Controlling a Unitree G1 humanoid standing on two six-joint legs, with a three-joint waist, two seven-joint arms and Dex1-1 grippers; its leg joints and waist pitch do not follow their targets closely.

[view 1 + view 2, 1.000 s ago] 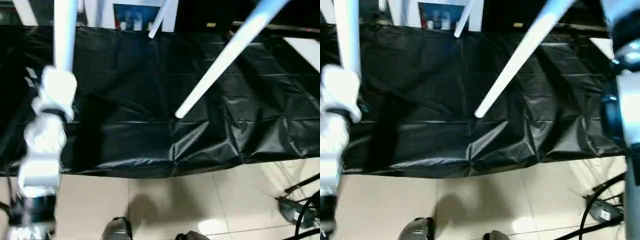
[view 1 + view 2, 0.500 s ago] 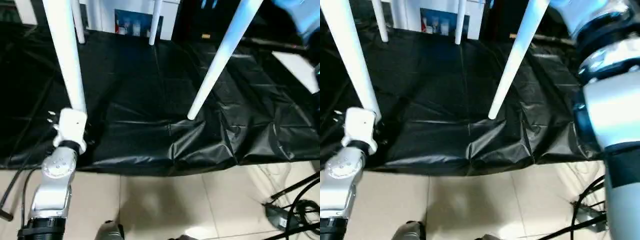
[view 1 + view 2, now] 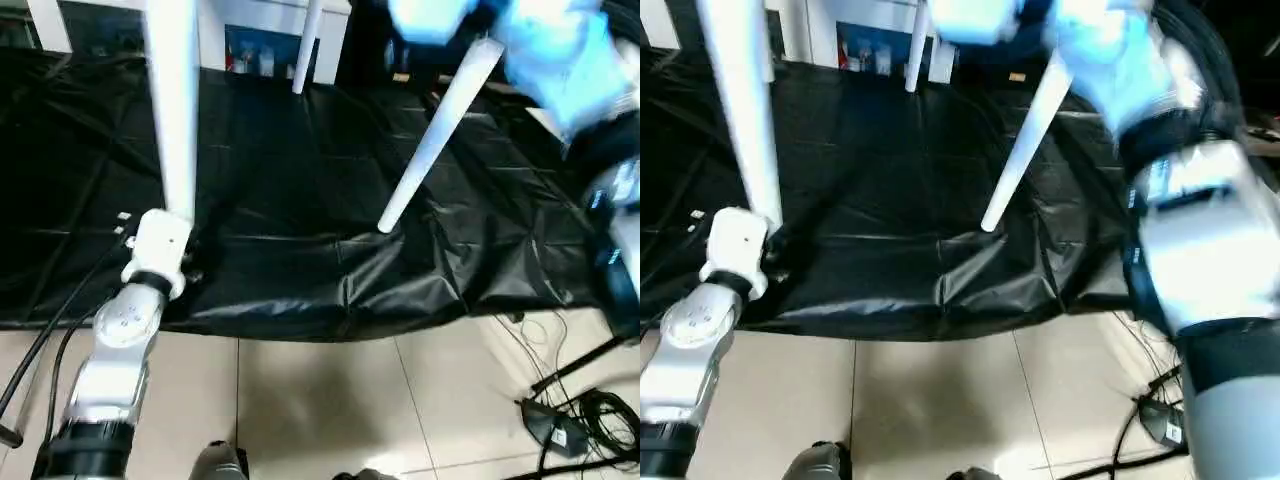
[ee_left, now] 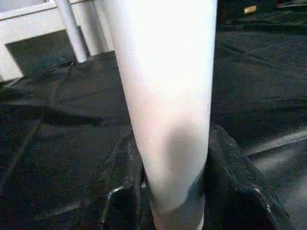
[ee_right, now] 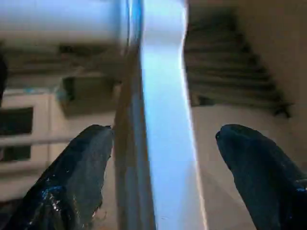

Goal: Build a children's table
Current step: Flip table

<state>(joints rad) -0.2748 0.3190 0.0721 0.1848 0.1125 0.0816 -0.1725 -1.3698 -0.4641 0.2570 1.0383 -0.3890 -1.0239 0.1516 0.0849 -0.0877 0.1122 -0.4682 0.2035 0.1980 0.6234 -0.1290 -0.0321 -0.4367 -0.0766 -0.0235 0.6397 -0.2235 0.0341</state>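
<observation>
The children's table [image 5: 163, 143] is held up above the black-draped bench [image 3: 300, 200], legs pointing down. The left tool [image 4: 165, 191] clamps one leg [image 3: 172, 100] between its fingers. The right tool [image 5: 163, 163] stands wide apart around the tabletop's edge, apparently not touching.

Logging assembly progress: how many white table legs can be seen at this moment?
3: a near-left leg in the left gripper, a slanted near-right leg, and a far leg behind. A fourth may be hidden behind the near-left one.
</observation>
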